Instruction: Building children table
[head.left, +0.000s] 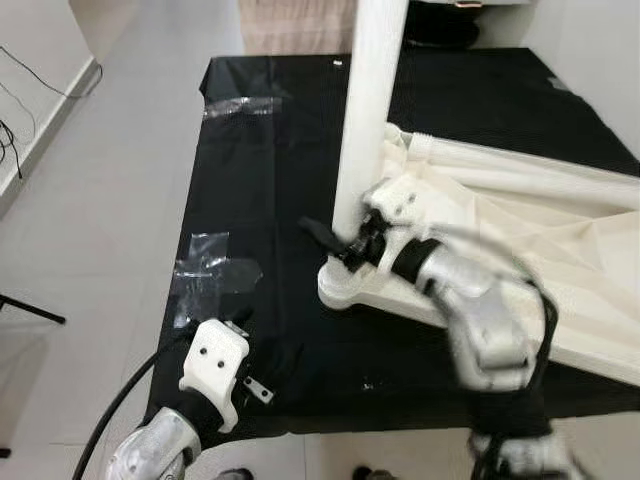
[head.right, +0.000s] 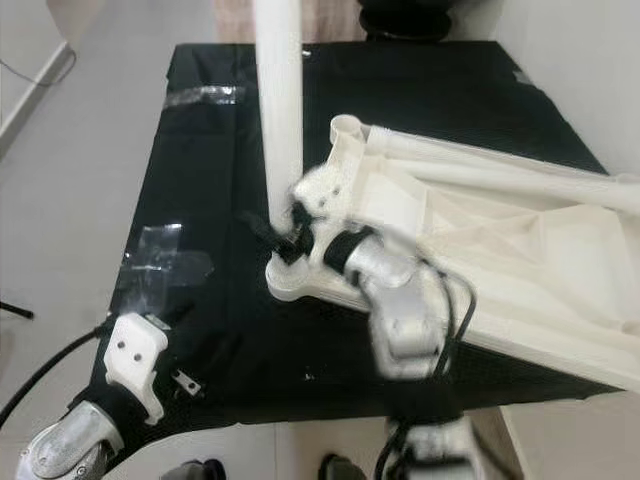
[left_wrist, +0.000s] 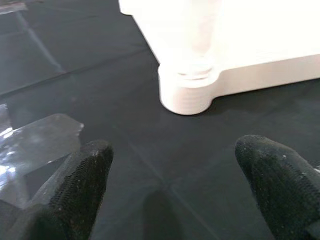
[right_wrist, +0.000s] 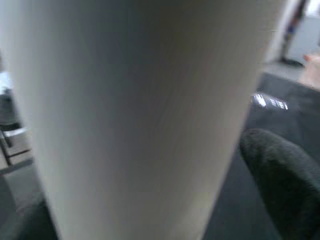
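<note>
A white children's table top (head.left: 520, 230) lies upside down on a black cloth (head.left: 260, 180). A white table leg (head.left: 365, 110) stands upright in its near-left corner socket (head.left: 345, 290). My right gripper (head.left: 340, 240) is at the foot of that leg, open around it with one black finger (head.left: 320, 232) reaching past its left side. The right wrist view has the leg (right_wrist: 135, 115) up close with a finger (right_wrist: 280, 170) beside it. My left gripper (left_wrist: 175, 170) hovers low over the cloth, open and holding nothing, facing the corner socket (left_wrist: 187, 95).
Patches of clear tape (head.left: 205, 265) lie on the cloth near my left gripper, and another strip (head.left: 240, 105) lies at the far left. A small metal bracket (head.left: 258, 390) is part of my left gripper. Pale floor (head.left: 90, 200) runs along the left.
</note>
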